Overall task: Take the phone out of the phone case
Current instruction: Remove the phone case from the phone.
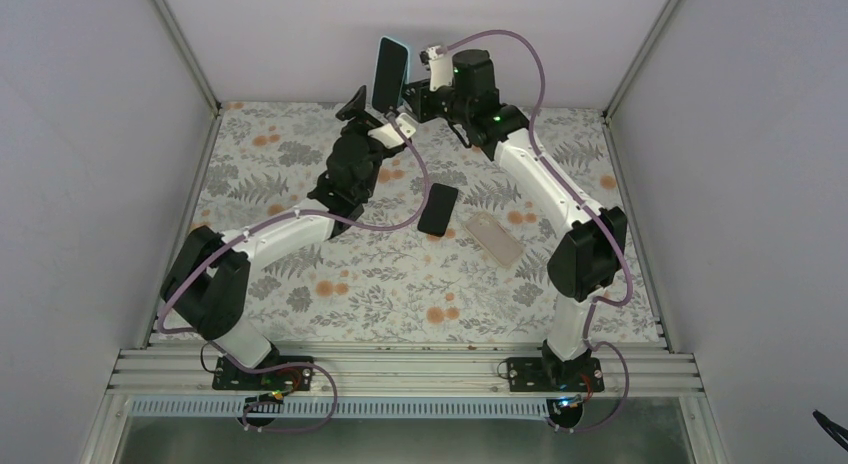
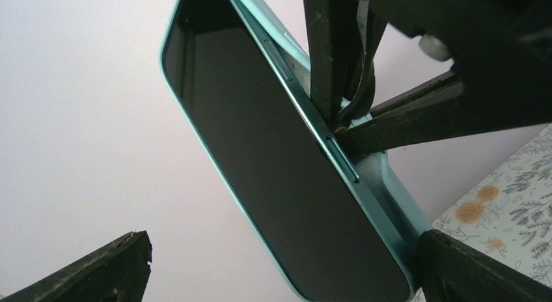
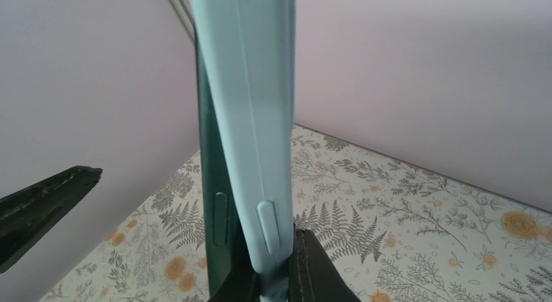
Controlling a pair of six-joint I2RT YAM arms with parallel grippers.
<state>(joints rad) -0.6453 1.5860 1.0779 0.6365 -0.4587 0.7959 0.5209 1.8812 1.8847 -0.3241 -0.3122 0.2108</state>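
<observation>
The phone (image 1: 390, 69), dark screen in a teal phone case, is held upright in the air near the back wall. In the left wrist view the phone (image 2: 273, 165) has its right side lifted off the case wall (image 2: 397, 198). My right gripper (image 1: 412, 92) is shut on the case's edge; in the right wrist view (image 3: 276, 276) it pinches the pale teal case (image 3: 260, 120) beside the dark phone edge (image 3: 215, 204). My left gripper (image 1: 385, 119) is open wide around the phone's lower end (image 2: 280, 250), and the case corner rests against its right finger (image 2: 469, 269).
A second black phone (image 1: 437, 208) and a beige case (image 1: 493, 237) lie on the flower-patterned table (image 1: 400, 294) near the middle. White walls close in the back and both sides.
</observation>
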